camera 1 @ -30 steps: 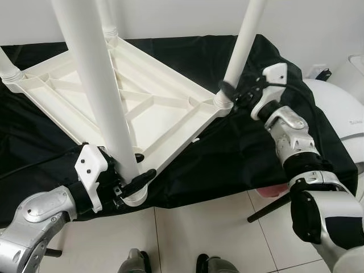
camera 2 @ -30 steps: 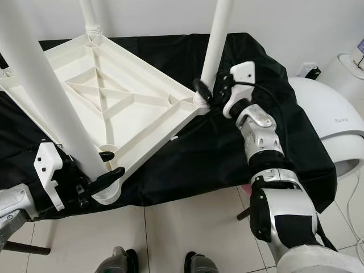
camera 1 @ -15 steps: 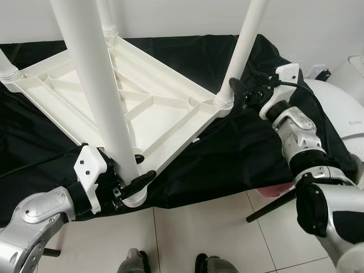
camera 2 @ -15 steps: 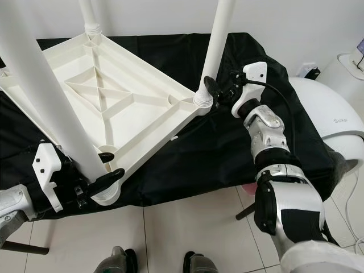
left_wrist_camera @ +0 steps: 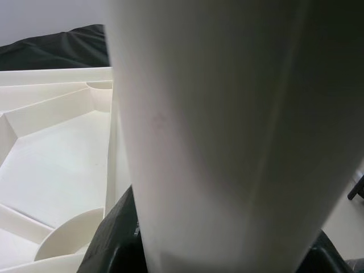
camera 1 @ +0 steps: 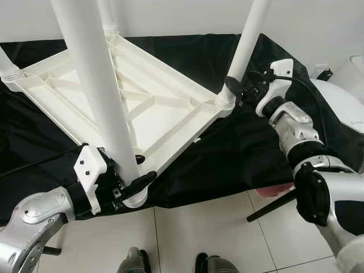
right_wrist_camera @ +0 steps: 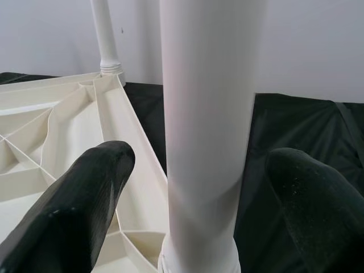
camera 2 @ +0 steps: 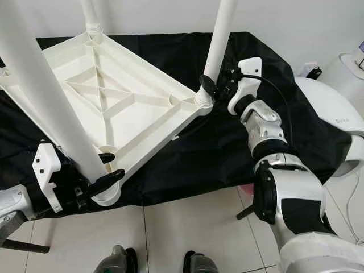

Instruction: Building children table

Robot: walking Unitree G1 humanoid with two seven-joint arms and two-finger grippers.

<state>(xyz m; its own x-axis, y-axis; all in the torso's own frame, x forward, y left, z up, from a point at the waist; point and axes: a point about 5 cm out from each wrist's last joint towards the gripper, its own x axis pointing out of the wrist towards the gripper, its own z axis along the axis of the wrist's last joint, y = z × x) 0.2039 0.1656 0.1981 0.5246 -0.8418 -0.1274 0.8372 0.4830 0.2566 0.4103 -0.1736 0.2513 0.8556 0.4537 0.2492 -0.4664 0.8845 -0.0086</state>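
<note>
A white plastic children's table [camera 1: 153, 114] lies upside down on a black cloth [camera 1: 239, 153], legs pointing up. My left gripper [camera 1: 141, 168] is shut on the base of the near leg [camera 1: 96, 85], at the table's front corner; that leg [left_wrist_camera: 227, 114] crowds the left wrist view. My right gripper [camera 1: 239, 85] stands open around the right leg [camera 1: 247, 40] just above its socket. In the right wrist view the fingers [right_wrist_camera: 79, 210] flank this leg [right_wrist_camera: 205, 142] with a gap on both sides. Two more legs rise at the far corners.
A white rounded appliance [camera 1: 341, 108] stands at the right beside the cloth. A black stand leg [camera 1: 270, 207] slants over the tiled floor below the cloth's edge. My feet [camera 1: 136, 263] are at the bottom.
My right wrist has barely moved, its fingers staying by the right leg's base. The left gripper and the table have not moved.
</note>
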